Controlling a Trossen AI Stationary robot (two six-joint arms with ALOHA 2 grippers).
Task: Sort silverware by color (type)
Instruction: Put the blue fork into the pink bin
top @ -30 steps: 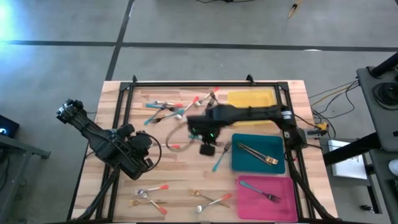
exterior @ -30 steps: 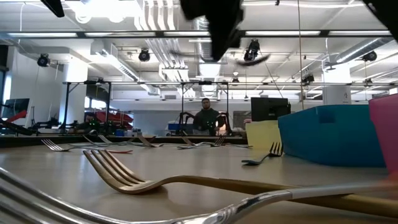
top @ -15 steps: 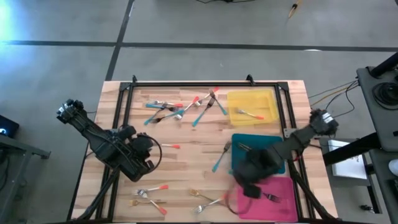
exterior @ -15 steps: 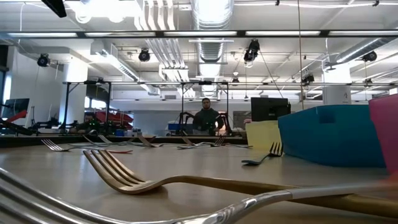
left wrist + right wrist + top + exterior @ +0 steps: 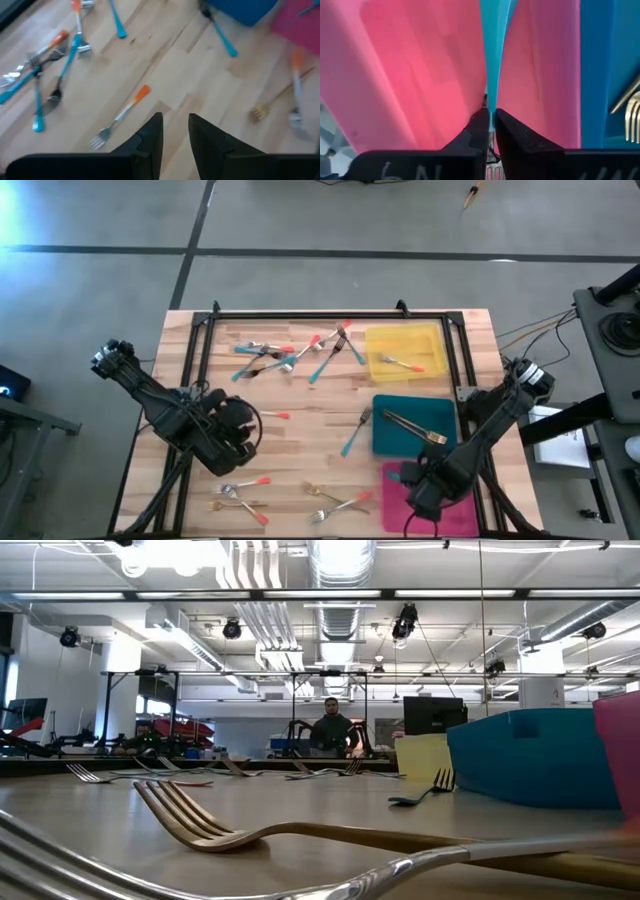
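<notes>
1. Over the pink tray (image 5: 462,515) at the desk's (image 5: 300,435) near right corner, the right gripper (image 5: 490,125) pinches a teal-handled fork (image 5: 494,45) by its metal end; the fingers (image 5: 476,131) are nearly pressed together around it.
2. Relation that matters: the teal handle runs straight out ahead of the fingers, its long axis in line with them and lying over the tray's floor, the teal tray (image 5: 415,425) just beside it. By my judgement, letting go would drop the fork into the pink tray.
3. Left gripper (image 5: 175,127) hovers over the desk's left-middle, fingers a little spread and empty. An orange-handled fork (image 5: 122,116) lies just ahead of it, slanted across the fingers' line. This arm is the nearer one to it and to the forks at the near edge (image 5: 245,488).
4. More forks lie in a heap at the far edge (image 5: 290,355), and one teal fork (image 5: 355,432) lies beside the teal tray.
5. Hard to make out: from above, the right arm covers the pink tray's contents and the fork it holds. The low view shows neither gripper. Whether the fork's tines touch the tray, I cannot tell.
</notes>
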